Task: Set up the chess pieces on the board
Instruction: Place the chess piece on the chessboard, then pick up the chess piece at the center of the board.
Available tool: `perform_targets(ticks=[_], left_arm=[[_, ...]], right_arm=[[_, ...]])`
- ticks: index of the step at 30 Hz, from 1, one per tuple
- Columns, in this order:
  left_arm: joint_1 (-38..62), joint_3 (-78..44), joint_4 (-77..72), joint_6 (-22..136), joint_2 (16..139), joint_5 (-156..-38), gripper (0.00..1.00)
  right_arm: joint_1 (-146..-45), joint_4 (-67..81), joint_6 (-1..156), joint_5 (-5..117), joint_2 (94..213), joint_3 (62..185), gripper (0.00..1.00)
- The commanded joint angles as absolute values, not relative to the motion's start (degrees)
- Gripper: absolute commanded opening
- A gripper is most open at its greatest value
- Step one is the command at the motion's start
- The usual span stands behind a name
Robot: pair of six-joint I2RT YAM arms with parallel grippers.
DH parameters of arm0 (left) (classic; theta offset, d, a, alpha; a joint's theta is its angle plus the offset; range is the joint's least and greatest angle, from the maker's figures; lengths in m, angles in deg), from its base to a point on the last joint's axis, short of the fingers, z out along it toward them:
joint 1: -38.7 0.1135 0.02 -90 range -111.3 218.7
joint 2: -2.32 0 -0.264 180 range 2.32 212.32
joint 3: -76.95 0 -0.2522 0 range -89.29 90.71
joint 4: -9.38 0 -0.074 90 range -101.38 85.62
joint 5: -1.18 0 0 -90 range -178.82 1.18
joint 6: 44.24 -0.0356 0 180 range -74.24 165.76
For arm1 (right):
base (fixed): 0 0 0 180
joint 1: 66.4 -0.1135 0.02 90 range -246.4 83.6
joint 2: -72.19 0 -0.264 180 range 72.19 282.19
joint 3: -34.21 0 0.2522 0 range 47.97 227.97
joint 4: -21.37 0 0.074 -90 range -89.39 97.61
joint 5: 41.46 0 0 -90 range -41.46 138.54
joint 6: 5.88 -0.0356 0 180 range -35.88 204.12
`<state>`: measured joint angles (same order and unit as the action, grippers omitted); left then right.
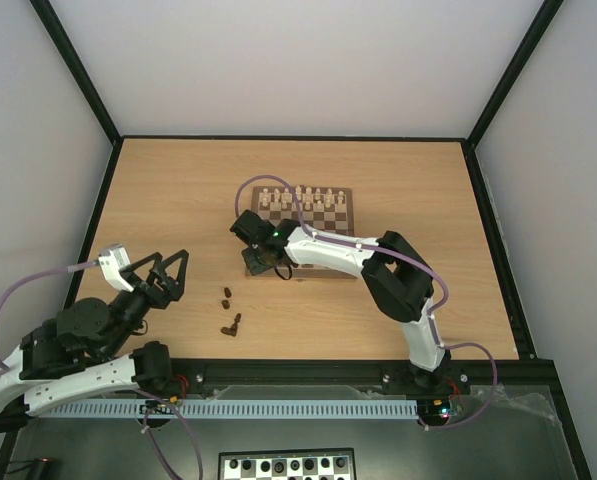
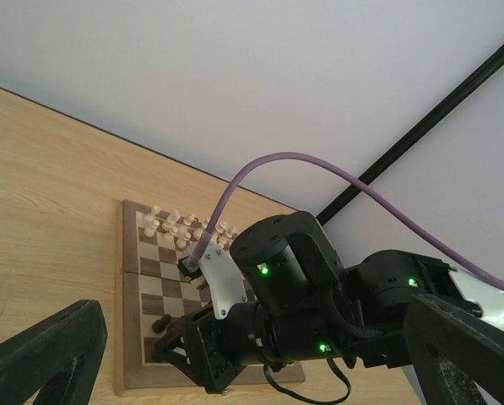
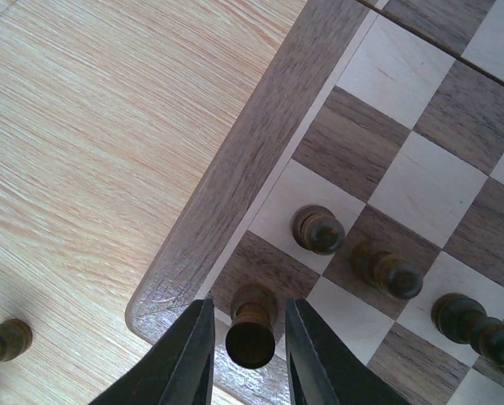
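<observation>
Four dark chess pieces (image 3: 317,229) line a corner of the board (image 3: 235,169), one standing inside the barely parted right end effector (image 3: 250,308), apparently being seated on its home square, while the left end effector (image 1: 173,256) waits wide open over the tabletop (image 1: 178,190)

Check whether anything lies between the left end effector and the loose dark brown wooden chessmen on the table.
Nothing visible: only bare light wooden tabletop separates the open left end effector from those dark brown wooden chessmen.
</observation>
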<state>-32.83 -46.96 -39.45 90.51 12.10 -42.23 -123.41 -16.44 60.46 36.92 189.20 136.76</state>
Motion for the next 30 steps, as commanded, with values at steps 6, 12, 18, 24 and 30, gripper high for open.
perform_targets(ticks=[6, 12, 18, 24, 30], left_arm=[[-32.49, -47.45, -38.69, 90.15, 11.55, -41.02, 0.99], [-32.49, -47.59, -38.49, 90.33, 12.28, -40.92, 0.99], [-32.37, -47.34, -38.32, 90.51, 13.19, -40.75, 0.99], [-32.43, -45.89, -38.19, 89.84, 12.91, -41.86, 1.00], [-32.46, -43.27, -39.22, 88.16, 12.08, -42.29, 0.99]], right_arm=[[-123.31, -17.05, 59.60, 37.20, 187.57, 136.83, 0.34], [-123.45, -16.41, 59.16, 36.57, 181.49, 133.75, 0.51], [-124.57, -16.10, 59.23, 37.44, 177.03, 131.80, 0.57], [-129.14, -15.59, 61.03, 41.99, 176.61, 131.58, 0.56], [-133.28, -15.03, 61.00, 45.52, 180.62, 132.70, 0.51]])
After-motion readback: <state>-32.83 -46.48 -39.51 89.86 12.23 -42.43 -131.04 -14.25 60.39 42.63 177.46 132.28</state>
